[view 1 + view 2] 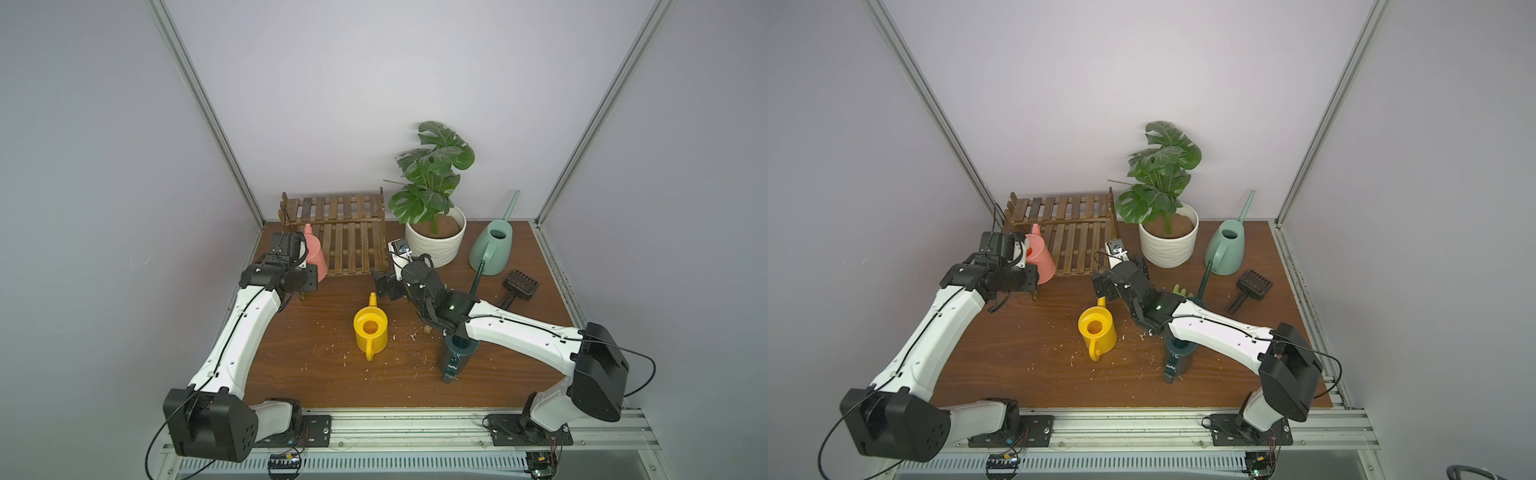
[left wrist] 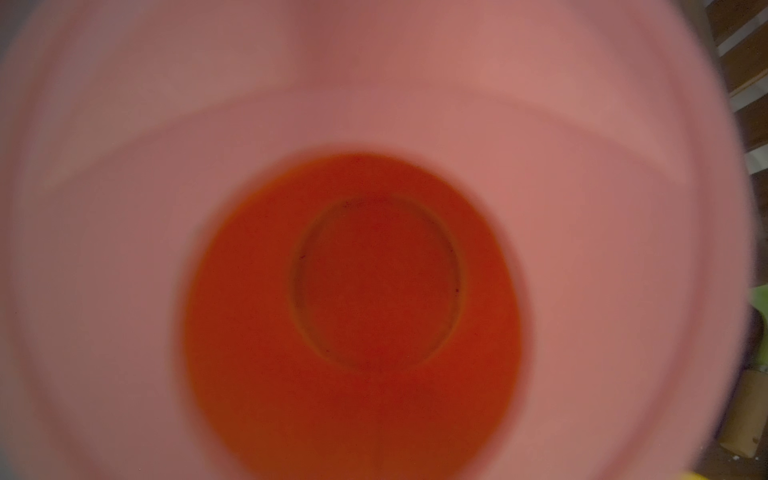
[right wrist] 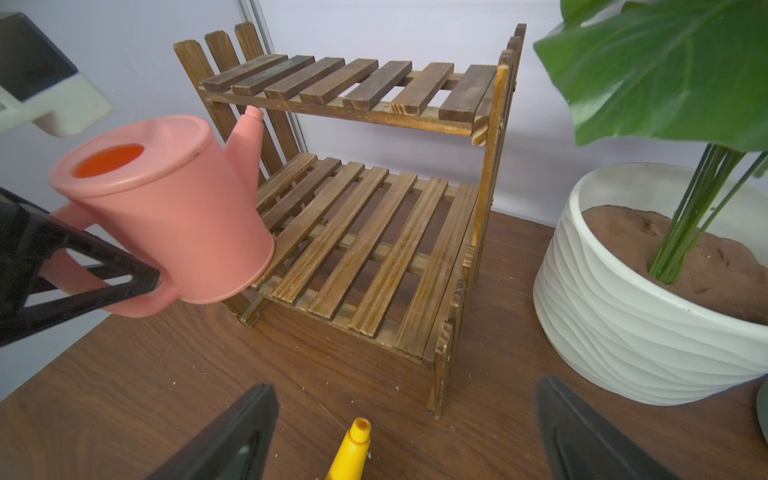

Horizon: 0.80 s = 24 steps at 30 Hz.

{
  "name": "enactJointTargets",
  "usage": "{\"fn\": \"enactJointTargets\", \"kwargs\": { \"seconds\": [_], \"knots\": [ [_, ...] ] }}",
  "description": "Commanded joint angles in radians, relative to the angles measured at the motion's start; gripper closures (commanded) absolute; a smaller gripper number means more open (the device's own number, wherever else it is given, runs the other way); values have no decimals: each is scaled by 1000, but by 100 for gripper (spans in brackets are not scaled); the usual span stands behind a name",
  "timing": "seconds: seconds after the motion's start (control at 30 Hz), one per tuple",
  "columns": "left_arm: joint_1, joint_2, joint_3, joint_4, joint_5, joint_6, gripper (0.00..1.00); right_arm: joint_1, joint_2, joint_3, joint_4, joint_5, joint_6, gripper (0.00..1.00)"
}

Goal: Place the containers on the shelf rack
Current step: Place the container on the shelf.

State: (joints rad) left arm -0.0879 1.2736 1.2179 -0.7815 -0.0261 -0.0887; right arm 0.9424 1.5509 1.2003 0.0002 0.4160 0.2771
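Small pink watering can [image 3: 174, 224], cone-bodied with a flat lid, a round fill hole glowing orange, a stubby spout and a loop handle, at the left end of the lower slatted tier of the dark wooden shelf rack [image 3: 374, 249]. Its base edge meets the outermost slat and its spout points toward the back wall. Whether it rests there cannot be told. The rack stands at the back edge of the table [image 1: 311, 374], toward the left corner.

The left gripper [image 3: 156, 277] lays a black finger across the can's handle; whether the jaws clamp it cannot be told. The right gripper [image 3: 405, 384] is spread wide and empty before the rack.

The yellow can [image 1: 371, 332] stands mid-table. The dark teal can [image 1: 457, 353] is toward the front right, and the mint-green can [image 1: 492, 249] is near the back right corner.
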Motion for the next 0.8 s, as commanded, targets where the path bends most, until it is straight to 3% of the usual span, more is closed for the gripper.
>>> {"fn": "enactJointTargets", "kwargs": {
  "seconds": [0.0, 0.3, 0.6, 0.77],
  "knots": [
    [-13, -22, 7, -1, -8, 5, 59, -2, -38, -16, 0, 13, 14, 1],
    [-13, -68, -23, -1, -16, 15, 51, -3, -47, -22, -1, 10, 19, 1],
    [-13, -167, -62, -8, -26, 28, 37, 0, -68, -33, -11, 12, 27, 1],
    [-13, -280, -49, -18, -43, 71, 11, 18, -82, -37, -53, 22, 49, 3]
  ]
}}
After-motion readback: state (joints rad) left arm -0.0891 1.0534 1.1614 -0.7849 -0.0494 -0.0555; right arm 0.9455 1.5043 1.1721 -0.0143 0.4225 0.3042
